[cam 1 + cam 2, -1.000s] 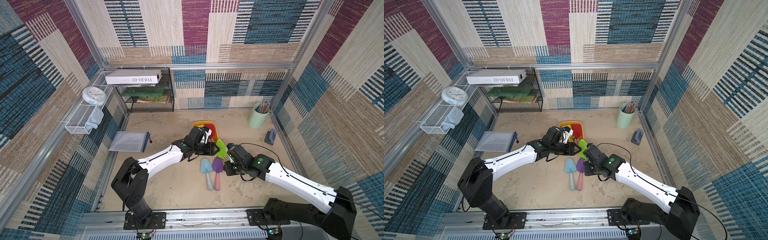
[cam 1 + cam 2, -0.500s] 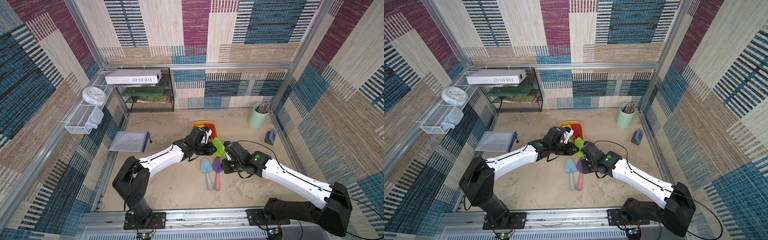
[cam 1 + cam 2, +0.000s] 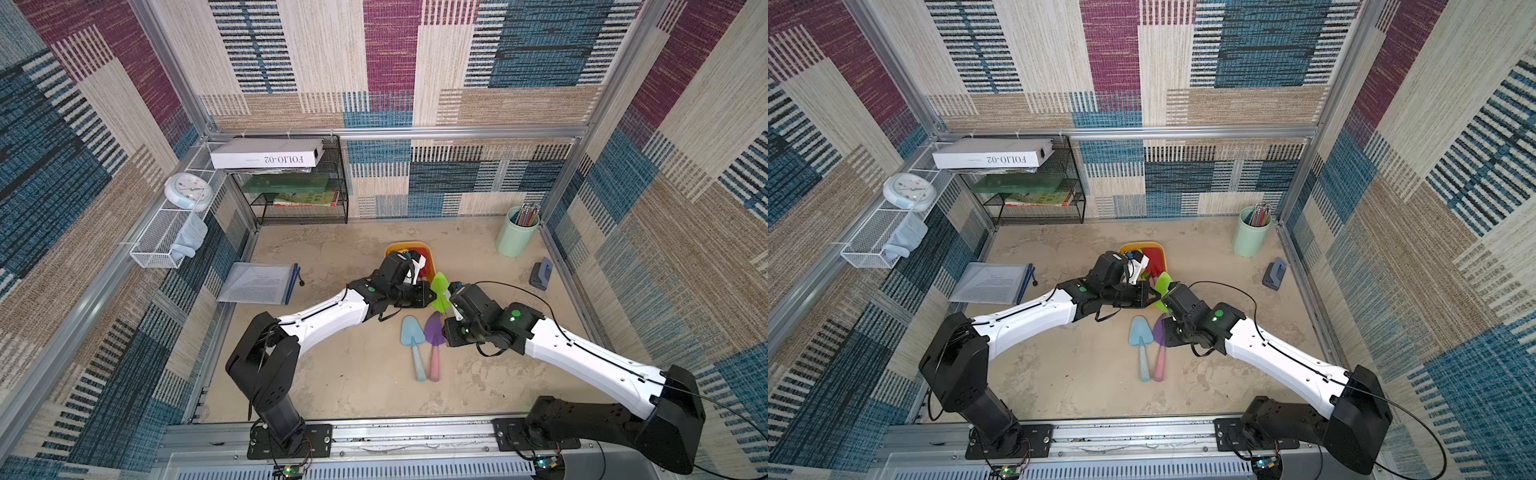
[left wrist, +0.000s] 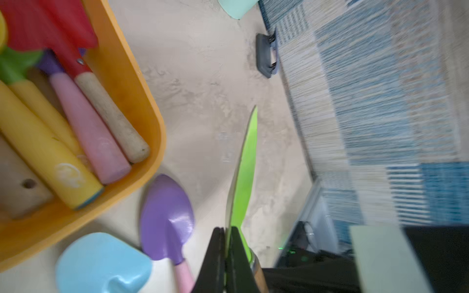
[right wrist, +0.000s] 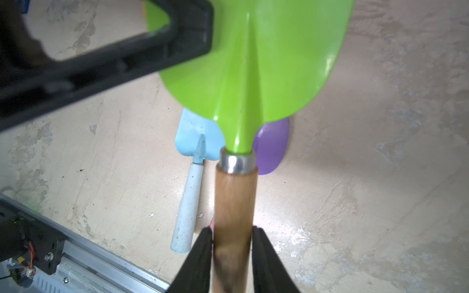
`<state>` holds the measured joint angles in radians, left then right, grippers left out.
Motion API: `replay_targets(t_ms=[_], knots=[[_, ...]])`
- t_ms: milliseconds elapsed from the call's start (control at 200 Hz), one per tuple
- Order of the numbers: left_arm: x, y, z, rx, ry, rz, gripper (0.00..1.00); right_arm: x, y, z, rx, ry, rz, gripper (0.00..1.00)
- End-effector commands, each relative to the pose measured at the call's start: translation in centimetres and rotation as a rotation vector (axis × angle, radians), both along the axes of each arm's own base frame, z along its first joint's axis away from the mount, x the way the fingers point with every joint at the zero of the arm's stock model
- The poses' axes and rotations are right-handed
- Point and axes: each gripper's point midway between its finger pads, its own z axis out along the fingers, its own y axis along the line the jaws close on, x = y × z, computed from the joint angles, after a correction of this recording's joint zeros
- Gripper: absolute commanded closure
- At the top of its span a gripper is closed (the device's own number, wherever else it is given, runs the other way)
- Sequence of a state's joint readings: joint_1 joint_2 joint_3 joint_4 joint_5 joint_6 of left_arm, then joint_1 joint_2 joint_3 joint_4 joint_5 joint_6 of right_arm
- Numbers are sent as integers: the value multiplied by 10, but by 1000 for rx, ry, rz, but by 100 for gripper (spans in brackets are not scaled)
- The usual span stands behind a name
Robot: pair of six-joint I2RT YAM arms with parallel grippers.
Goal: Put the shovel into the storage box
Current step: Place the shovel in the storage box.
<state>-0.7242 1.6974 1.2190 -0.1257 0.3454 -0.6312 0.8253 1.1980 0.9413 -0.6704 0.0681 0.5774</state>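
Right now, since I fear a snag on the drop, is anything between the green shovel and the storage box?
Nothing visible. In the left wrist view only bare table lies between the green shovel in the left gripper and the storage box; the purple shovel lies flat on the table, below it.

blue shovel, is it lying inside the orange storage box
No, the blue shovel lies on the sandy table beside the purple shovel, outside the storage box.
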Motion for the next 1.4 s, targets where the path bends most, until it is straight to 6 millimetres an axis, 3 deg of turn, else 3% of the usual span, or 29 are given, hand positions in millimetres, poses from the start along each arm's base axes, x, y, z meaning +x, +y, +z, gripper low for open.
replay_targets(t_ms=[0,326,741,1142,1398], knots=[[10,12,-9,89,-37,24,100,7,6,13,37,-47,3,57],[60,28,-5,120,-55,87,100,3,-2,26,61,-75,-22,51],[119,44,0,115,-57,128,100,-2,-10,15,59,-66,-45,52],[155,55,-17,126,-45,150,100,-3,-14,8,51,-65,-61,52],[165,57,-27,144,-41,149,100,-3,-14,5,48,-61,-65,52]])
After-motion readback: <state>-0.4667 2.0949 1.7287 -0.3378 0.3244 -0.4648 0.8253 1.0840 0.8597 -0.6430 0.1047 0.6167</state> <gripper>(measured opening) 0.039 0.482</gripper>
